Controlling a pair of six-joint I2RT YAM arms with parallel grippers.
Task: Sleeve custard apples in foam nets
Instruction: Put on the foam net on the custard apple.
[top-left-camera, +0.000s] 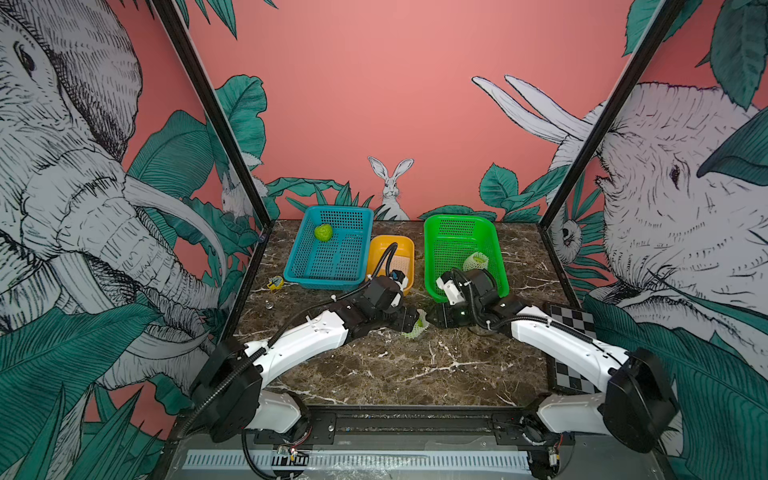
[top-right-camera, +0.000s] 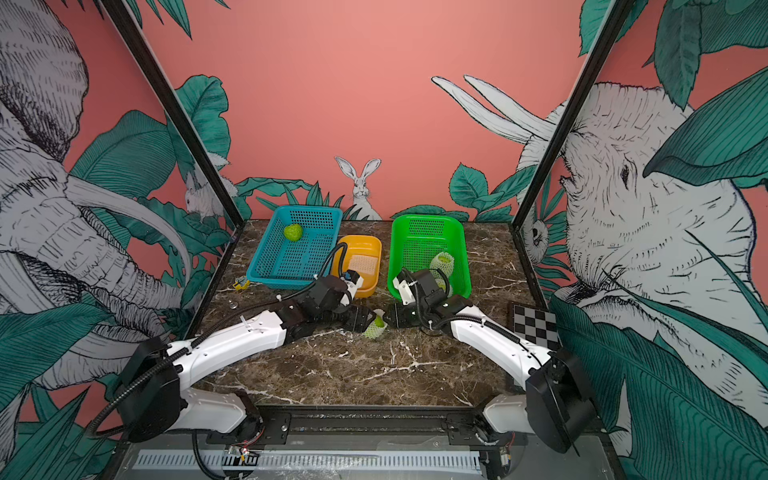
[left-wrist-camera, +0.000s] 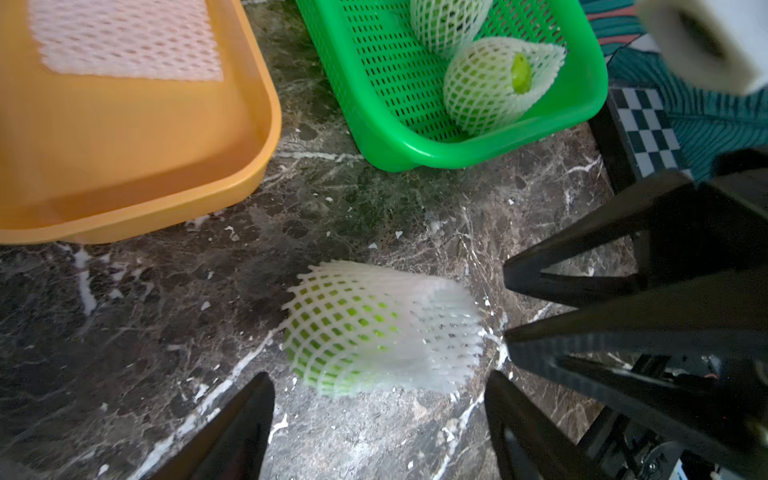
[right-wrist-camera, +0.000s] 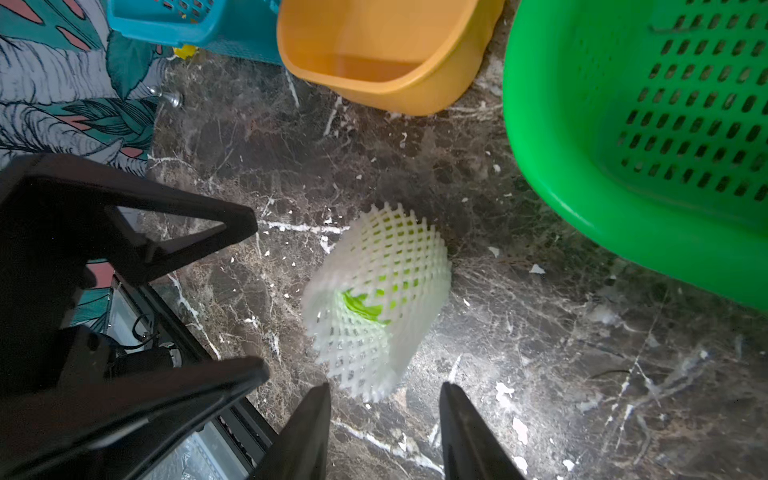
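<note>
Off-white foam net (left-wrist-camera: 374, 328) wrapped round a green custard apple (right-wrist-camera: 361, 305), lying on its side on the marble table (left-wrist-camera: 166, 332), between the 2 grippers and seemingly touched by neither. Left gripper (left-wrist-camera: 379, 376) spread wide, empty, just beside the net. Right gripper (right-wrist-camera: 385, 384) parted less widely, also empty, facing the slack open mouth of the net (green skin peeping through there). Likely step in hand: carrying this wrapped fruit to the green basket (left-wrist-camera: 415, 153), already holding 2 sleeved fruits (left-wrist-camera: 486, 87).

To do it well:
- Pick with 1 gripper only, probably the right, being nearer that basket.
- Close across the firm bulge of the fruit, not on the empty collar of mesh. Pinching loose foam means a risk of dragging the net off.
- Come in low and square, jaws on either side of the widest part, gently enough to spare the skin.
- Keep the other gripper back and clear.
- Lift straight, then lower into a free patch of the basket instead of dropping onto the 2 there.

Left to do by the look of it: 1 bare fruit (top-left-camera: 323, 232) in the blue basket (top-left-camera: 332, 282), 1 flat spare net (left-wrist-camera: 124, 41) in the orange tray (left-wrist-camera: 166, 208).
</note>
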